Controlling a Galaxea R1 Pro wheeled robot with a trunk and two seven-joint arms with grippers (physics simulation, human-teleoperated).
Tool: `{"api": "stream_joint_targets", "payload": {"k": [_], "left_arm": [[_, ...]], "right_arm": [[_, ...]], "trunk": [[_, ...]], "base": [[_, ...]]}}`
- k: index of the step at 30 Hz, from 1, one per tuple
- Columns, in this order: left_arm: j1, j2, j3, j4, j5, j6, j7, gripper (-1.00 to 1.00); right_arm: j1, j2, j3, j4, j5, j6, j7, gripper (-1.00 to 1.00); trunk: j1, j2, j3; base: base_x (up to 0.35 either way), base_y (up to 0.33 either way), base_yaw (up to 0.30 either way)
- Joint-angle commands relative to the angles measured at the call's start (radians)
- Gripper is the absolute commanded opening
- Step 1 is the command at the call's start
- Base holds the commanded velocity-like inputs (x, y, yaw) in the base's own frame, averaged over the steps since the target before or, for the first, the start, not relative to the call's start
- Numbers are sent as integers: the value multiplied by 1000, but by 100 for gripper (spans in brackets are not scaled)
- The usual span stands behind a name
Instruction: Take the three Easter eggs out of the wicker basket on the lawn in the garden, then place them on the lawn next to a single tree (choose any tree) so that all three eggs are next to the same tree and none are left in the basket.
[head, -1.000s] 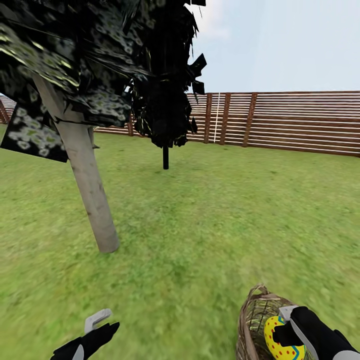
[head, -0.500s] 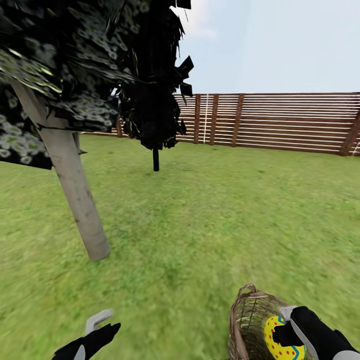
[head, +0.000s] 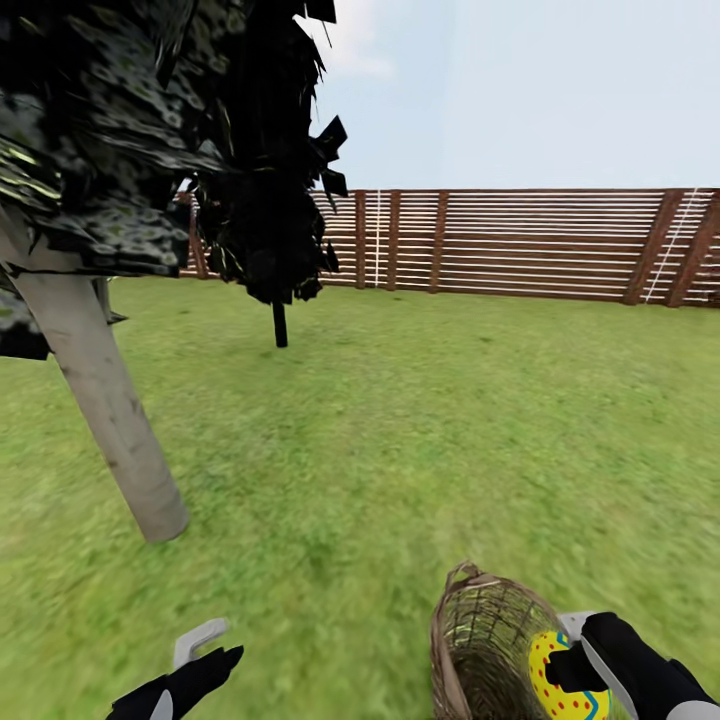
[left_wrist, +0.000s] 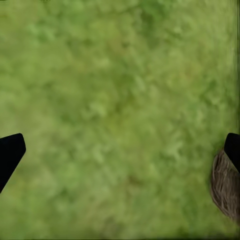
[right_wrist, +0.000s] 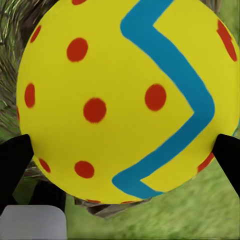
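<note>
Head view, right gripper (head: 566, 668) gripping egg (head: 558, 675), open lawn (head: 420, 440)

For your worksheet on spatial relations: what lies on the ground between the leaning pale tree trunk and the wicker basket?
Only bare lawn in the head view: nothing stands between the leaning trunk and the wicker basket.
</note>
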Motion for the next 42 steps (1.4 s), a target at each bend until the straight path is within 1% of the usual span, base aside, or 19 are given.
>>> {"api": "stream_joint_targets", "payload": {"k": [1,11,15,30,34,42], "left_arm": [[0,-1,4,-2,7,9,-5,100],[0,-1,4,-2,7,9,-5,100],[0,-5,4,-2,7,8,-5,100],[0,-5,4,-5,7,8,-8,100],[0,-5,4,-5,7,7,-6,100],[0,-5,7,-4,10,6,-6,100]], "right_arm": [[-1,-2,7,-1,-10,4,-3,-100],[-1,-2,5,-1,-10,4,-3,-100],[-1,-2,5,-1,-10,4,-3,-100],[-1,-2,6,-1,-10,6,-3,-100],[-1,-2,6,-1,-9,6,-3,-100],[-1,-2,6,1,-9,6,-4,-100]], "trunk": [[-4,7,2],[-42,77,34],[-58,105,46],[-115,210,93],[-131,238,106],[-161,294,131]], "base": [[0,0,-300],[0,0,-300],[0,-10,-300],[-38,-151,-300],[-214,-205,-293],[-73,-143,-43]]}}
